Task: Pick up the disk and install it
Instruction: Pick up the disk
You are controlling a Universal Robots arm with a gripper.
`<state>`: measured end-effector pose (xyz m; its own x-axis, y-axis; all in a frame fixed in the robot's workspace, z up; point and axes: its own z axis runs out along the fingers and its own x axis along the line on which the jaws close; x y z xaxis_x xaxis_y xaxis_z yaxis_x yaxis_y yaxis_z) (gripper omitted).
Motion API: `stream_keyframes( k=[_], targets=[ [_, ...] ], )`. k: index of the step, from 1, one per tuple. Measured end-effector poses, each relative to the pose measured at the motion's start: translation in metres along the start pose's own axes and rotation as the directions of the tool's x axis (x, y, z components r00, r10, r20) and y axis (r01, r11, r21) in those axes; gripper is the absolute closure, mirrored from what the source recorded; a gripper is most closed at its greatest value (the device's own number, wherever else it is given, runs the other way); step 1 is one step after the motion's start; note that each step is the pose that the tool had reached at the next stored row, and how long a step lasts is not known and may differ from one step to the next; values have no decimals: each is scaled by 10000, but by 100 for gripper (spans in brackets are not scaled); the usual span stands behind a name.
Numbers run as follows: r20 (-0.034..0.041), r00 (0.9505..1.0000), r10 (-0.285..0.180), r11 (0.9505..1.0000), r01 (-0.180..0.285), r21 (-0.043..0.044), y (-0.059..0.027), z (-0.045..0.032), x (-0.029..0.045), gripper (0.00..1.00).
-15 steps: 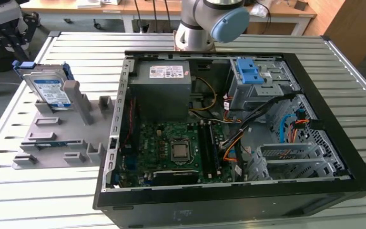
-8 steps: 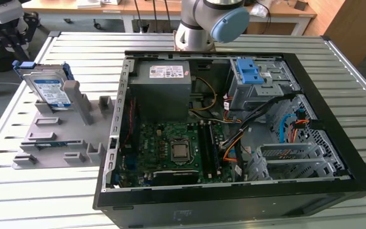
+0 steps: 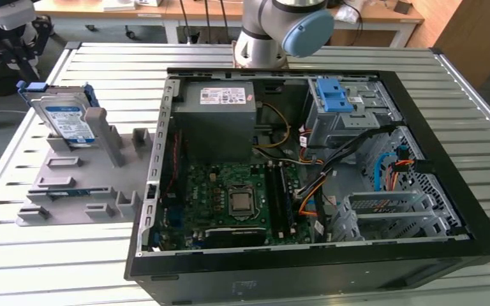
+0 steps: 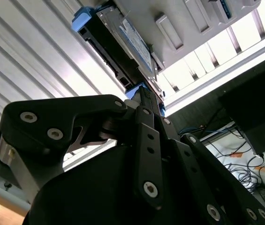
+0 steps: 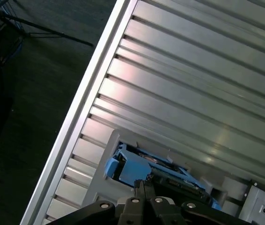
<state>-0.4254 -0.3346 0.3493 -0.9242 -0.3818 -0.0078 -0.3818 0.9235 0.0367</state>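
Silver disk (image 3: 64, 118) stands on edge, long axis up, in the grey holder (image 3: 83, 172) near the table's (image 3: 23, 255) far corner at the exterior view's left, well apart from the open case (image 3: 313, 159). In both wrist views my gripper (image 4: 144, 93) (image 5: 144, 185), closed and empty, points at its blue-framed end.

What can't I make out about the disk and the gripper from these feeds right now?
- Second wrist view: the gripper hides one end of the disk, so contact cannot be judged.
- First wrist view: the gripper's black links cover much of the disk, and its label is hidden.
- Exterior view: the arm runs off the top edge, so the gripper's height over the disk is unknown.
- Exterior view: metal walls block the inside of the drive cage.
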Motion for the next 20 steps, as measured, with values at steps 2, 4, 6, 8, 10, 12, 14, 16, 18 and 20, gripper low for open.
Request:
stream_keyframes(
  k=[2,4,6,8,10,12,14,16,18,20],
  targets=[
    [-6,9999,-160,9999,160,-1,0,0,0,89],
    [-11,9995,-322,9995,322,-3,0,1,0,89],
    [-18,9988,-494,9988,494,-4,0,1,0,89],
    [-24,9978,-670,9978,670,-6,0,1,0,89],
    [-31,9964,-851,9964,851,-8,0,1,0,89],
    [-37,9946,-1033,9946,1033,-10,0,2,0,89],
    [-44,9924,-1232,9924,1232,-12,0,2,0,89],
    [-51,9897,-1434,9897,1434,-15,0,3,0,89],
    [-59,9864,-1640,9865,1640,-18,0,3,0,89],
    [-66,9825,-1860,9825,1860,-21,0,4,0,89]
  ],
)
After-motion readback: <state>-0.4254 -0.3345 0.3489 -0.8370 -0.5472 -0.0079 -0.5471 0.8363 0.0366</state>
